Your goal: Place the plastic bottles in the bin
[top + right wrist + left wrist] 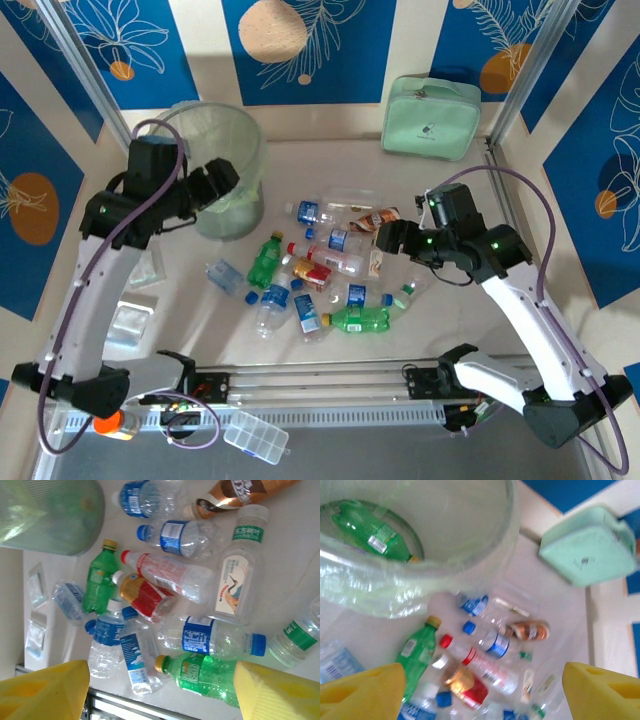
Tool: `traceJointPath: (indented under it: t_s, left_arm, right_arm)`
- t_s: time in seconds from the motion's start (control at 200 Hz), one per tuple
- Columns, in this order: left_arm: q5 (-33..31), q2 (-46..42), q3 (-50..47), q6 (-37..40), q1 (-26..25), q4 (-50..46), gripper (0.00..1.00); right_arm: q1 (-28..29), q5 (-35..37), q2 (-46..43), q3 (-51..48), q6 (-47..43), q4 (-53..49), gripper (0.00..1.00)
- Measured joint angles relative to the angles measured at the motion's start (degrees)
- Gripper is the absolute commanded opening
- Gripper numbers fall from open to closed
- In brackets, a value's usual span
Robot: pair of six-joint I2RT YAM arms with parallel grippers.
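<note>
The plastic bottles are heaped mid-frame on the bench, just left of the right gripper, which is held open, empty and nearer. The left gripper, open and empty too, is poised over the bin at upper left, one green bottle inside.

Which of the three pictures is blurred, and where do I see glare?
Left wrist view: blurred all over, the mint-green case smeared, white glare on the bin wall. Right wrist view: sharper, labels on the plastic bottles legible. Top external view: even light, soft shadows.
</note>
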Motion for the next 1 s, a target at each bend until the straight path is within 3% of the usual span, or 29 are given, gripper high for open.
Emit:
traceJointPath:
  t_s: [0.18,0.37,0.57,0.76,1.0]
  left_arm:
    - [4.48,-8.7,-14.36,4.57,-1.66,1.11,0.8]
    - [10.4,-17.09,-28.89,4.96,-2.64,5.31,0.79]
    - [12.31,-17.68,-30.21,6.91,-2.91,6.45,0.81]
    - [13.64,-18.14,-31.17,7.48,-3.04,7.65,0.81]
    - [14.73,-19.04,-33.05,7.48,-3.04,8.09,0.81]
  right_arm:
    - [-3.65,0.09,1.44,-4.46,1.51,1.6,0.86]
    - [-8.46,-0.07,2.27,-9.86,2.69,4.13,0.88]
    - [-9.46,0.39,5.05,-13.33,4.39,6.54,0.98]
    - [-11.17,1.38,9.86,-15.26,4.85,8.09,0.97]
    - [-17.9,3.41,11.32,-19.78,6.71,8.72,0.95]
